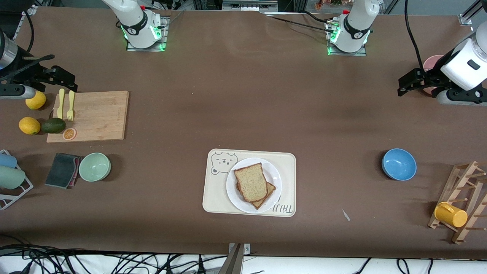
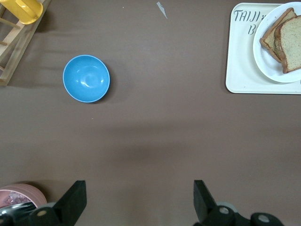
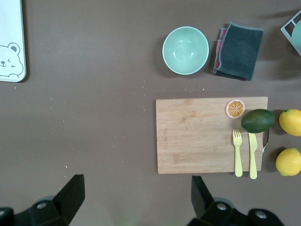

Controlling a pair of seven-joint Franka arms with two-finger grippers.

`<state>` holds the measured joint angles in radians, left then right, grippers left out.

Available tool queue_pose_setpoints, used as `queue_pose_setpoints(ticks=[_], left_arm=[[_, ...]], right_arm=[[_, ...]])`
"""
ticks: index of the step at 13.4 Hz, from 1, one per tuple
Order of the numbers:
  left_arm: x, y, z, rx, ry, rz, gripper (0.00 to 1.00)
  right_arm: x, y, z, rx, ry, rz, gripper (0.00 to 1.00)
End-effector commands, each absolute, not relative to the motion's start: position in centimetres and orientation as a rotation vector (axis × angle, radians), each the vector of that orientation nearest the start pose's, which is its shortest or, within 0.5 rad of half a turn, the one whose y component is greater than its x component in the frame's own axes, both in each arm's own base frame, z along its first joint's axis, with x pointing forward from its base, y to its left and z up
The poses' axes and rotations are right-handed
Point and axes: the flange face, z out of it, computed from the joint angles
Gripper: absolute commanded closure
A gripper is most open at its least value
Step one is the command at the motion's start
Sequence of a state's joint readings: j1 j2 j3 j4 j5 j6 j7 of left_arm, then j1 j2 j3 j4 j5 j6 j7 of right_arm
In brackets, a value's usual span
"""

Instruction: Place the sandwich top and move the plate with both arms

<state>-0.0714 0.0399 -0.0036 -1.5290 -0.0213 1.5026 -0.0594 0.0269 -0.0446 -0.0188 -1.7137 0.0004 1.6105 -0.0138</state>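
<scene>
The sandwich top (image 1: 250,183), a tan speckled slice with a brown crust, lies on a second slice (image 1: 267,197) on the white plate (image 1: 276,178). The plate stands on the cream bear-print tray (image 1: 217,192), near the front-camera edge of the table. My left gripper (image 1: 406,84) is open and empty, up over the table's left-arm end, apart from the plate. My right gripper (image 1: 68,80) is open and empty over the right-arm end, by the cutting board. The left wrist view shows my left gripper (image 2: 140,202), the sandwich top (image 2: 292,42) and the plate (image 2: 262,52). The right wrist view shows my right gripper (image 3: 136,202).
A cutting board (image 1: 95,114) holds a yellow fork, a knife and an orange slice, with an avocado and lemons beside it. A green bowl (image 1: 94,166) and a dark cloth (image 1: 62,170) lie nearer the camera. A blue bowl (image 1: 398,164), a wooden rack (image 1: 462,190) with a yellow cup, and a pink bowl (image 1: 432,62) are at the left-arm end.
</scene>
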Motion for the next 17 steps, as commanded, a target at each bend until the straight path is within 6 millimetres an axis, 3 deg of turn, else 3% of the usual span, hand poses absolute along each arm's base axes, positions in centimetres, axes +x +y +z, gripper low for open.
queue_pose_setpoints(ticks=[1, 17], left_arm=[[56.5, -4.7, 62.3, -3.176, 0.026, 0.048, 0.00], [55.8, -2.9, 63.4, -3.161, -0.032, 0.038, 0.00]], right_arm=[[54.0, 0.0, 58.9, -3.120, -0.030, 0.095, 0.00], [54.1, 0.1, 58.9, -3.120, -0.032, 0.095, 0.00]])
